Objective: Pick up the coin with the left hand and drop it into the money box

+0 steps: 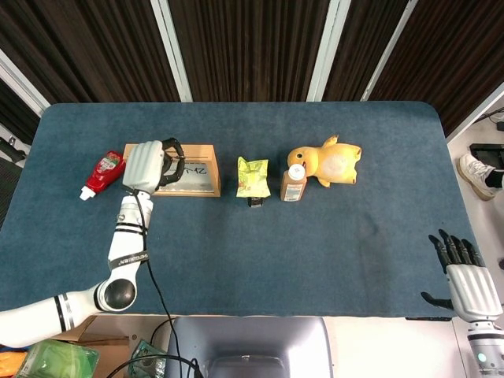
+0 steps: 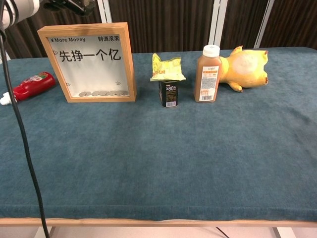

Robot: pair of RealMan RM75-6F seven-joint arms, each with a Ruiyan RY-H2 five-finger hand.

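My right hand [image 1: 466, 279] sits low off the table's near right corner, fingers spread, holding nothing. My left hand [image 1: 150, 164] is up over the money box [image 2: 91, 62], fingers curled in. I can't see the coin, so I can't tell if the hand is pinching it. The box stands upright at the left of the blue table [image 2: 173, 148]: wooden frame, clear front, some coins piled along the bottom inside. Ketchup bottle [image 2: 29, 85] lies just left of it.
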